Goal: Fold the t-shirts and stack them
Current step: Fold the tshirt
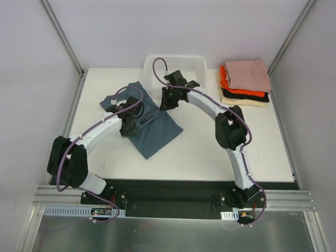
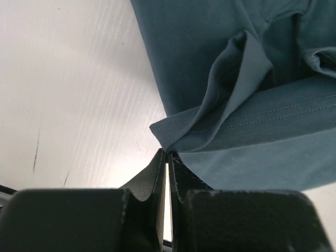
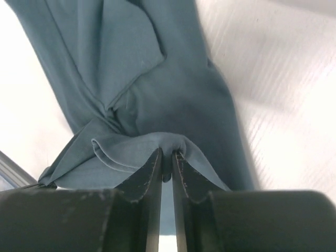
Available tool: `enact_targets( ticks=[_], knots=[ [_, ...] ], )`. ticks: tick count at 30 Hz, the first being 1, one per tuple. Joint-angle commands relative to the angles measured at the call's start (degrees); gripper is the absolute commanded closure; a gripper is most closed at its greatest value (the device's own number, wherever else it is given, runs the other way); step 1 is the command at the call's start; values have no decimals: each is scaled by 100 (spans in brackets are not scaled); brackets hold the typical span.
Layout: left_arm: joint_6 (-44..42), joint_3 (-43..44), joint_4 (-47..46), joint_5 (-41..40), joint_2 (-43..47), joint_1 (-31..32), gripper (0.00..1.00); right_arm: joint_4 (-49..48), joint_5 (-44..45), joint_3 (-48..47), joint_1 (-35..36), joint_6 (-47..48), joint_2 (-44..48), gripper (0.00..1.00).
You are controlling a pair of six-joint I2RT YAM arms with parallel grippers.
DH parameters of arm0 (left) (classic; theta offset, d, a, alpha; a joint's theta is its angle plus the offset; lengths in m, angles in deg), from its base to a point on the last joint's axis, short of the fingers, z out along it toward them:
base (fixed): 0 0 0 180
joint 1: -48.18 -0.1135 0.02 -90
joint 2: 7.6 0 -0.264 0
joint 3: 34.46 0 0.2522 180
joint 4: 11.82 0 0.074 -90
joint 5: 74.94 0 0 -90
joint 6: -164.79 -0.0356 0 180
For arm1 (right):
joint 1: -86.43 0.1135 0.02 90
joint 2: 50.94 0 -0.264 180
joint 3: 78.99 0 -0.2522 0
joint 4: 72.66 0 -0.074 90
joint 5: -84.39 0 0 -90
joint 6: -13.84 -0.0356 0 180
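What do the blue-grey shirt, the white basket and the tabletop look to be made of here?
The blue-grey shirt: soft matte knit, probably cotton jersey; it drapes in folds and shows a double-stitched hem. The white basket: likely moulded plastic, with mesh walls. The tabletop: hard, smooth white board, maybe laminate; faint fine lines and scuffs show up close.

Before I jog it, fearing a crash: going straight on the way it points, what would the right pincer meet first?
The blue-grey t-shirt pinched in the right pincer; beyond that cloth probably the table, though depth is unclear.
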State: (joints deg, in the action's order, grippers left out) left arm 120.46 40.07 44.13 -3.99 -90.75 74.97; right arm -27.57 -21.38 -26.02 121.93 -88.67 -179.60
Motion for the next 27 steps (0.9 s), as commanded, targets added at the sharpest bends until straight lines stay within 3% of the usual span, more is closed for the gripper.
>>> enact_targets(
  ticks=[1, 2, 4, 5, 6, 9, 10, 11, 14, 20, 24, 27],
  knots=[
    [-313, 312, -27, -301, -349, -191, 98, -224, 83, -537, 9, -172, -352, 83],
    [-365, 434, -10, -336, -420, -209, 96, -189, 83, -651, 18, -173, -396, 76],
    [-480, 514, -10, -275, -473, -218, 73, -128, 30, -731, 18, -172, -414, 66],
    [-480, 541, -10, -231, -447, -218, 61, -110, 13, -731, 9, -155, -388, 55],
    [-480, 532, -10, -205, -412, -218, 42, -101, -5, -644, 18, -138, -318, 50],
    [-436, 462, -1, -143, -158, -218, 19, -153, -58, -268, 26, -50, 68, 40],
    [-427, 427, -18, -56, -1, -218, 6, -189, -110, -126, 26, -32, 182, 37],
    [-419, 374, -10, 41, 71, -218, 2, -250, -145, 6, 26, 20, 418, 24],
    [-410, 243, -18, 401, 308, -200, 1, -286, -233, 507, 62, 65, 797, 3],
    [-533, -117, -176, 928, 721, 186, 1, -338, -76, 1851, 141, 144, 1588, 4],
    [-612, -320, -203, 1078, 897, 1019, 1, -391, -137, 2756, 123, 459, 2317, 4],
    [-376, -688, -212, 1481, 1037, 1285, 1, -365, 100, 3389, 71, 548, 2635, 4]
  ],
)
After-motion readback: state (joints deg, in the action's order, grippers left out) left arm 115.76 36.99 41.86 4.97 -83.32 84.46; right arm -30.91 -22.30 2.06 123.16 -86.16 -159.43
